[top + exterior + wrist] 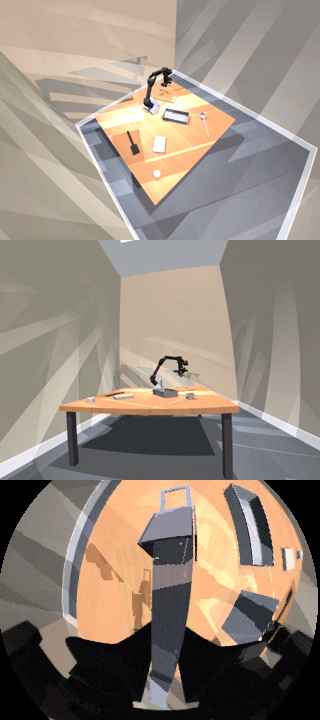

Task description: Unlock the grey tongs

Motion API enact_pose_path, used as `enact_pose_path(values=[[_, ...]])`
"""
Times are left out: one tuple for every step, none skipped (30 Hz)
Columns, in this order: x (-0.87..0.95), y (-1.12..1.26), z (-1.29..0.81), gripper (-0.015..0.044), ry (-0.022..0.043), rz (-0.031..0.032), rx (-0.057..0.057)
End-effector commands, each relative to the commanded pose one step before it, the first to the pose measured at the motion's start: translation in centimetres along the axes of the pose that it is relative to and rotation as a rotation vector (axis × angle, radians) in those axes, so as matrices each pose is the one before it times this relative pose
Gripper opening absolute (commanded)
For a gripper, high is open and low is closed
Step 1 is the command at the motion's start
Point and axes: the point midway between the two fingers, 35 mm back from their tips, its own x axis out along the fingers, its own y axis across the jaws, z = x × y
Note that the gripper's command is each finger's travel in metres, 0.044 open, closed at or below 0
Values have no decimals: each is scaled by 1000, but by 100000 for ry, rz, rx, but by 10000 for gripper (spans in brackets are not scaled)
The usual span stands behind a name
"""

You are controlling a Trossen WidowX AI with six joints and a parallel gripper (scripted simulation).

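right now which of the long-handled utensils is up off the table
The grey tongs, shut in the jaws of the gripper and hanging above the table. The black spatula and the pale ladle both lie flat on the tabletop.

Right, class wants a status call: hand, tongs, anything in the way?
Hand shut on grey tongs, held high. Wooden board below. Roasting tin off to one side. Nothing in the way.
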Motion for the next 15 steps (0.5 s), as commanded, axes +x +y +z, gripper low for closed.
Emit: enact_pose_path(values=[[454, 469, -2627, -150, 933, -441, -8410], [126, 133, -581, -150, 106, -197, -1861], [79, 83, -349, -150, 66, -123, -1123], [27, 28, -116, -150, 22, -42, -374], [0, 0, 0, -150, 0, 0, 0], [0, 0, 0, -150, 0, 0, 0], [0, 0, 0, -150, 0, 0, 0], [0, 0, 0, -150, 0, 0, 0], [8, -13, -2, -150, -714, -213, 11], [15, -26, -5, -150, -1445, -424, 22], [17, -37, -7, -150, -2108, -599, 32], [14, -47, -8, -150, -2786, -756, 42], [-4, -52, -11, -150, -3501, -850, 11], [-16, -59, -13, -150, -4121, -961, 38], [-35, -60, -7, -150, -4414, -949, 77]])
